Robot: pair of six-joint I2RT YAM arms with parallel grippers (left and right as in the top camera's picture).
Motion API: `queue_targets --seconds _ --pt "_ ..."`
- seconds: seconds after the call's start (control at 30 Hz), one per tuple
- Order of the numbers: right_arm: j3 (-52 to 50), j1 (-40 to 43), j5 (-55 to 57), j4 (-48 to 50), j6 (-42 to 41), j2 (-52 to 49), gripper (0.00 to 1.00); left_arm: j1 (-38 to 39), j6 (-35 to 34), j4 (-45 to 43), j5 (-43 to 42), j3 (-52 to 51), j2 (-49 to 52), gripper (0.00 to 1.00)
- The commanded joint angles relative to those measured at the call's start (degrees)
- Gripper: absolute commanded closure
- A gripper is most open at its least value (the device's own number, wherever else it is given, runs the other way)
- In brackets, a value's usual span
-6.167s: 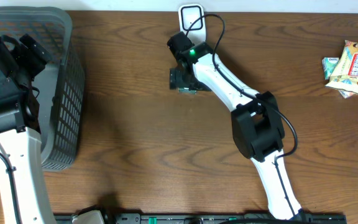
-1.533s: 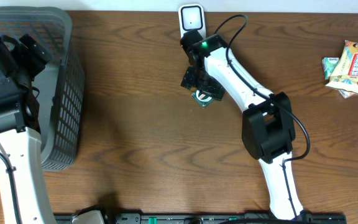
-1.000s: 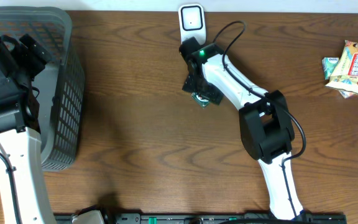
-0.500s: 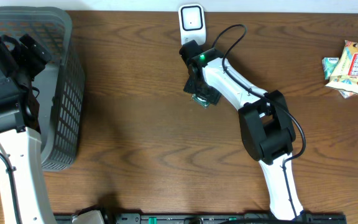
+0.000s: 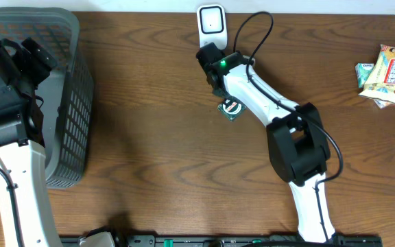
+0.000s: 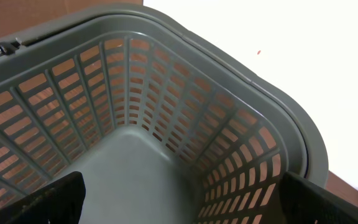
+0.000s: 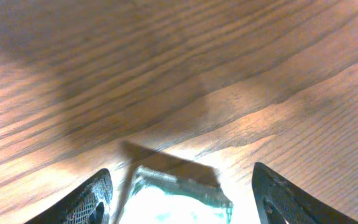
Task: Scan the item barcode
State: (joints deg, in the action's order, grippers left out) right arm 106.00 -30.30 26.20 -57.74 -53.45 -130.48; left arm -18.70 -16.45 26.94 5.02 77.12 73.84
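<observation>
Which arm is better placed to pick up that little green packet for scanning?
Right: the right tool sits open with a finger on each side of the green packet, near the white scanner. The left tool is open over the grey basket, across the table.

Right wrist view: packet (image 7: 179,194) cut off by the lower edge, bleached by glare, print illegible; right pincer fingers (image 7: 278,199) cropped at both bottom corners. Overhead: right pincer mostly hidden beneath its own arm; lettering on snack packs (image 5: 388,74) too small to read.
</observation>
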Motion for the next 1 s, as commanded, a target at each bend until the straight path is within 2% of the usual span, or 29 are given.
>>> queue_targets --seconds 0.0,0.13,0.2,0.4,0.57,0.83,0.97 --pt "-0.26 -0.37 -4.83 -0.24 1.84 2.95 0.34 -0.26 0.57 0.00 0.11 0.90 0.22 0.02" --pt "-0.26 -0.39 -19.32 -0.76 1.77 2.91 0.29 -0.26 0.57 0.00 0.13 0.90 0.22 0.02" --pt "-0.26 -0.46 -23.10 -1.49 1.55 2.86 0.28 -0.26 0.57 0.00 0.11 0.90 0.24 0.02" --pt "-0.79 -0.50 -20.09 -6.08 -5.03 2.84 0.28 -0.26 0.57 0.00 0.13 0.90 0.22 0.02" --pt "-3.06 -0.48 -17.79 -6.03 -9.86 2.86 0.27 -0.26 0.57 0.00 0.11 0.90 0.22 0.02" --pt "-10.60 -0.04 -16.63 3.17 -10.60 2.86 0.26 -0.26 0.57 0.00 0.13 0.90 0.22 0.02" --pt "-12.26 0.11 -16.09 5.57 -9.77 2.86 0.39 -0.26 0.57 0.00 0.13 0.90 0.22 0.02"
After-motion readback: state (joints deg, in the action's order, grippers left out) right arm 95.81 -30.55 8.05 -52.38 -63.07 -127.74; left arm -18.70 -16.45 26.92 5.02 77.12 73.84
